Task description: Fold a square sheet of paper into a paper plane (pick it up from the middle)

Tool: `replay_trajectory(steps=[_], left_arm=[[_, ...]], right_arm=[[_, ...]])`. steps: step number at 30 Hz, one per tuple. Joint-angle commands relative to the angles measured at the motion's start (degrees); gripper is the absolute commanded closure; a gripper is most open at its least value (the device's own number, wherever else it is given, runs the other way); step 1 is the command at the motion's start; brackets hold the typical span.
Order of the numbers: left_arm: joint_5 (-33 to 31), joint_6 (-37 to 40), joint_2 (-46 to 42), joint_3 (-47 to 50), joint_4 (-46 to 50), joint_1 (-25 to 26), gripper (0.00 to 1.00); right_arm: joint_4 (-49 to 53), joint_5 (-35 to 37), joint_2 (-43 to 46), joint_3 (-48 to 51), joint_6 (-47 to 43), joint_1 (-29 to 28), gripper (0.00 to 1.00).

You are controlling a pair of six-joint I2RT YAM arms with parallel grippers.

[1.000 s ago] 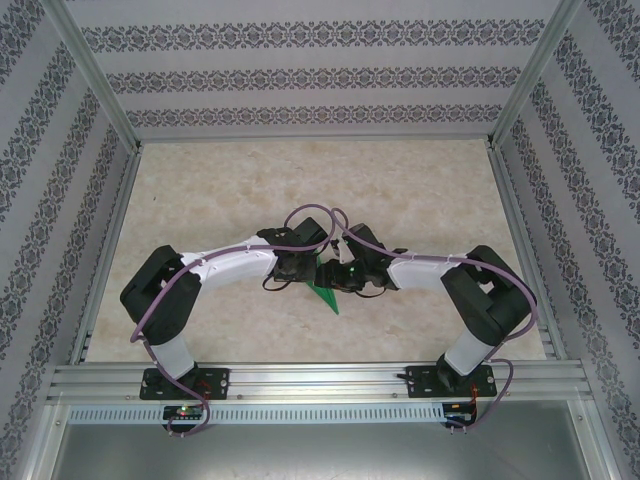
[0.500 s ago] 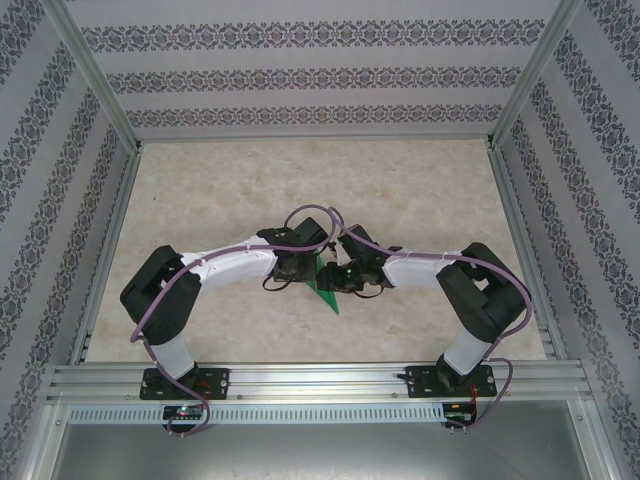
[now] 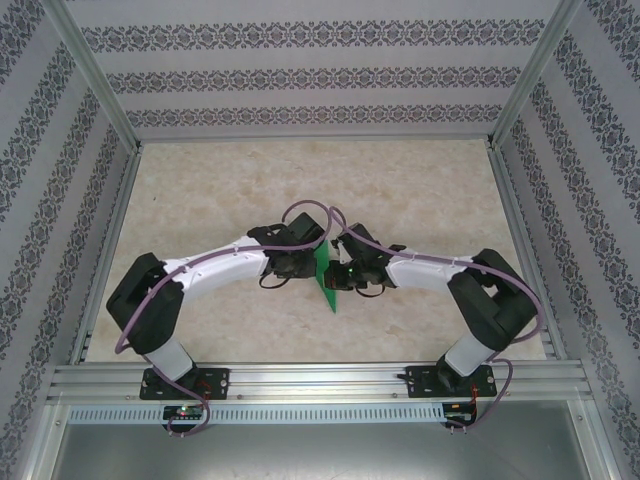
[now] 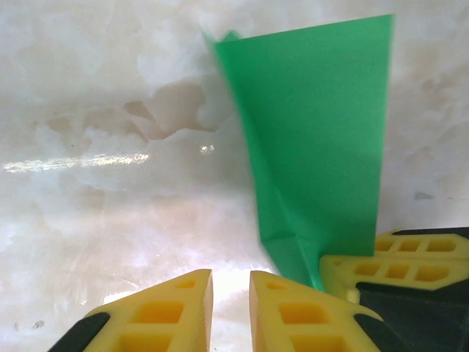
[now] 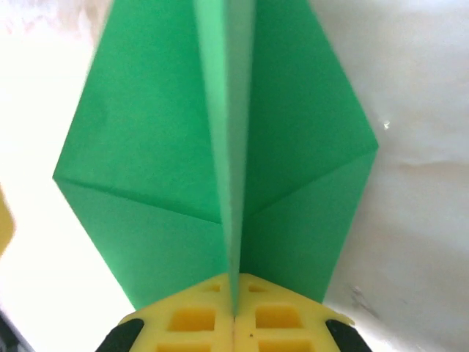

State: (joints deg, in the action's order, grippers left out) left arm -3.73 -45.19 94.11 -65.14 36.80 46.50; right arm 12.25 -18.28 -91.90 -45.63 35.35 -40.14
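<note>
The bright-green paper plane (image 3: 326, 285) hangs above the table between both wrists, nose toward the near edge. My right gripper (image 5: 234, 292) is shut on its raised centre fold, and the two wings (image 5: 154, 169) spread left and right of the crease. My left gripper (image 4: 231, 282) stands slightly open with nothing but table between its fingers. The green paper plane (image 4: 315, 132) lies just right of it, held by the right gripper. One yellow finger of the right gripper (image 4: 399, 268) shows beside the paper's lower edge.
A pale marbled tabletop (image 3: 300, 180) runs out to patterned walls on three sides, with metal rails (image 3: 320, 380) along the near edge. Both arms (image 3: 210, 265) bend inward and meet at the table's middle.
The right gripper has shut on the plane's centre fold. My left gripper has parted a little and let go of the paper. The left arm's elbow has dropped outward.
</note>
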Motion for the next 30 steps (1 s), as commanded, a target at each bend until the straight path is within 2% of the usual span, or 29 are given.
replay_trajectory(steps=[1,4,7,18,30], left_arm=[[-0.97,0.53,-4.92,-1.36,-1.64,-0.62,0.73],[-3.46,0.45,-7.75,-1.09,-1.45,-0.76,0.70],[-5.42,0.12,-9.91,0.00,-1.63,-1.05,0.69],[-7.71,-2.15,-14.82,5.37,-2.52,-2.89,0.69],[-6.74,-2.07,-14.70,6.60,-3.27,-3.52,0.69]], right_arm=[[9.45,11.58,5.04,-3.94,-1.58,-0.42,0.96],[18.59,20.62,6.20,-7.47,-1.58,-0.38,0.96],[22.47,23.50,5.37,-10.22,-1.16,-0.47,0.93],[23.88,22.94,-5.97,-18.58,-0.12,-3.45,0.92],[19.77,21.45,-9.94,-15.93,1.90,-3.68,0.87]])
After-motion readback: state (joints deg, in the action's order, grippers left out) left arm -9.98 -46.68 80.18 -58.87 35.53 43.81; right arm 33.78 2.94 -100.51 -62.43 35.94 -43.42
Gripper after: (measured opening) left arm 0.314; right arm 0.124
